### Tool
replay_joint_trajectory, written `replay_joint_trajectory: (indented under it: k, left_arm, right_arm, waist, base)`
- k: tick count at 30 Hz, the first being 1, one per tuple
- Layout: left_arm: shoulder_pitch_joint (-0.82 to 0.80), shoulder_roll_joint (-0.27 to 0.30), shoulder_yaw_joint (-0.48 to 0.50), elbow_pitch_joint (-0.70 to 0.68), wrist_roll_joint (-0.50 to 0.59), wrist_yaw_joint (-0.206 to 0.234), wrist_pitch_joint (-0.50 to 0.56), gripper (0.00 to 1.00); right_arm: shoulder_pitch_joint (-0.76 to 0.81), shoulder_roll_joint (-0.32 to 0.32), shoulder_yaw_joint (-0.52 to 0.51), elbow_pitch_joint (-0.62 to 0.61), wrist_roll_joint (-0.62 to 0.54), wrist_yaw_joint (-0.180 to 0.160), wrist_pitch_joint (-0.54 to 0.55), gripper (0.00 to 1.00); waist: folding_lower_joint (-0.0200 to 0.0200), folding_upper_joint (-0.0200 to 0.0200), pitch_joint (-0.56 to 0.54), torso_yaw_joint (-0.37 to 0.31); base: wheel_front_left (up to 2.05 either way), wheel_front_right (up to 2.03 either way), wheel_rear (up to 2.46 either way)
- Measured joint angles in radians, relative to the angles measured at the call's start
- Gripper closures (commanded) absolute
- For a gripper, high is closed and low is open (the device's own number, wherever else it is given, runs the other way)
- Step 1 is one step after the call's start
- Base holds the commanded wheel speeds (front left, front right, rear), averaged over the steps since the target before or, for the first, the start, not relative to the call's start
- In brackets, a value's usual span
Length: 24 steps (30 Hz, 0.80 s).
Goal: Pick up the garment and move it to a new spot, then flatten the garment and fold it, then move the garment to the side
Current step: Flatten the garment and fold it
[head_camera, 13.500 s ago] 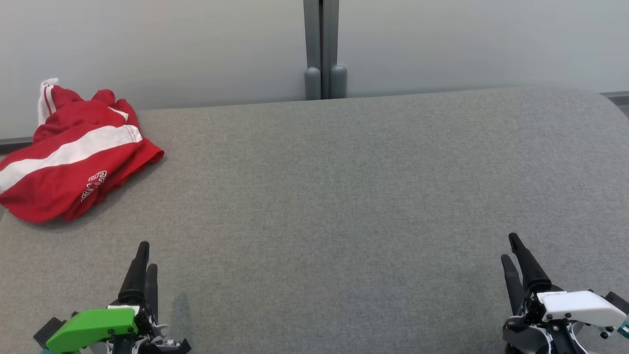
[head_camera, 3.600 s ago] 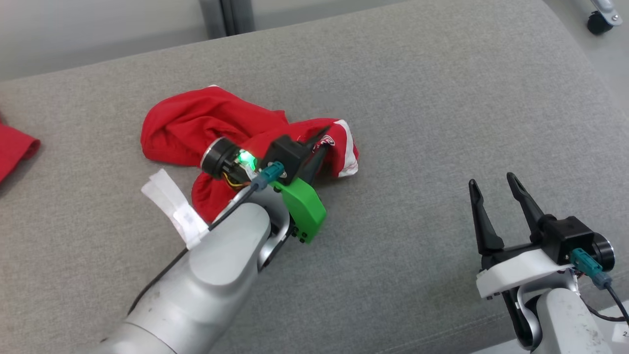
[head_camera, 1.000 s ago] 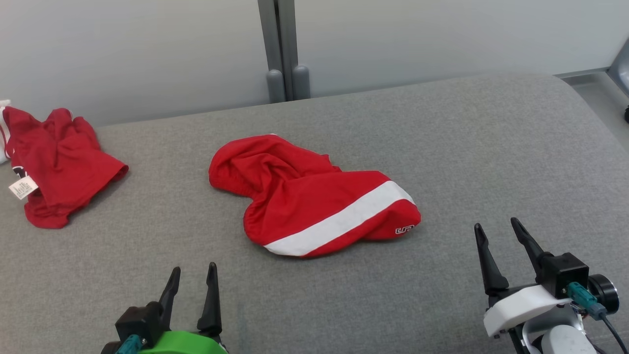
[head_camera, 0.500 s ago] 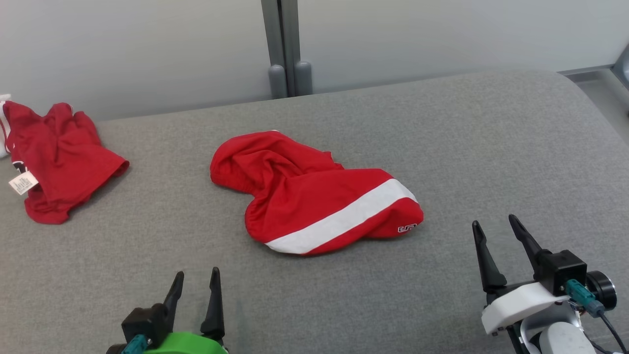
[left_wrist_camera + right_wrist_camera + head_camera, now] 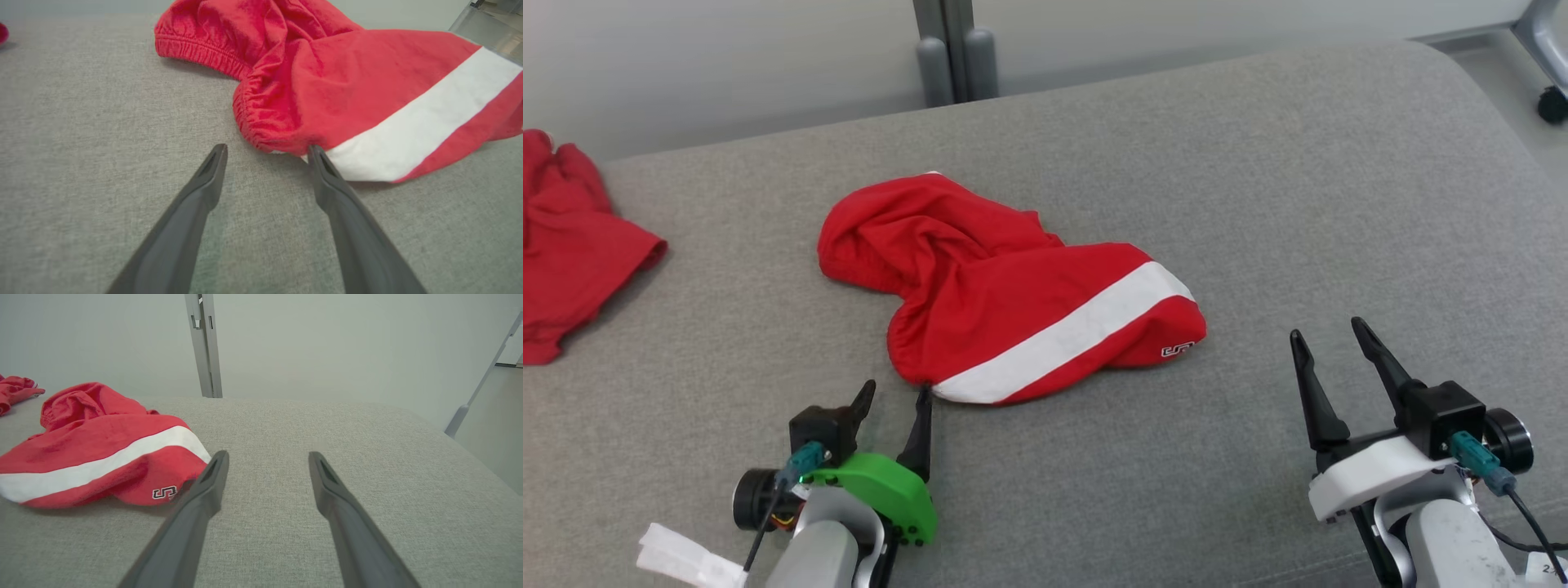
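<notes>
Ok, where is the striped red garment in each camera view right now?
Head view: the striped red garment lies near the centre, slightly left, on the grey surface.
Left wrist view: the garment spans the upper middle and right, just beyond the open left hand.
Right wrist view: the garment lies at the left, at middle height.
Shared landmark: its white stripe, near the closest edge in all three.
</notes>
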Motion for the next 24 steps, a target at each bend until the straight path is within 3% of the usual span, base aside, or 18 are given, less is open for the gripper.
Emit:
replay_joint_trajectory:
  k: [14,16,17,18,24]
  left_arm:
    - [-0.147,0.002,-0.080,0.094,-0.077,-0.001,0.000,0.00]
    - [-0.156,0.002,-0.093,0.100,-0.087,-0.001,0.000,0.59]
    - [-0.162,0.003,-0.100,0.096,-0.093,-0.001,0.000,0.82]
    - [-0.165,0.005,-0.104,0.085,-0.097,-0.001,0.000,0.98]
    - [-0.155,0.026,-0.097,-0.021,-0.095,-0.002,0.000,1.00]
  right_arm:
    - [-0.040,0.000,0.004,-0.011,0.005,0.000,0.000,0.00]
    - [-0.040,0.000,0.007,-0.009,0.008,0.000,0.000,0.00]
    - [-0.040,0.000,0.007,-0.009,0.009,0.000,0.000,0.00]
    - [-0.040,0.000,0.006,-0.009,0.010,0.000,0.000,0.00]
    - [-0.039,0.000,-0.010,-0.007,0.011,0.000,0.000,0.00]
  waist:
    - [0.0000,0.0000,0.106,-0.058]
    - [0.0000,0.0000,0.108,-0.062]
    - [0.0000,0.0000,0.108,-0.063]
    - [0.0000,0.0000,0.108,-0.062]
    - [0.0000,0.0000,0.093,-0.049]
  base:
    - [0.00,0.00,0.00]
    - [0.00,0.00,0.00]
    - [0.00,0.00,0.00]
    - [0.00,0.00,0.00]
    - [0.00,0.00,0.00]
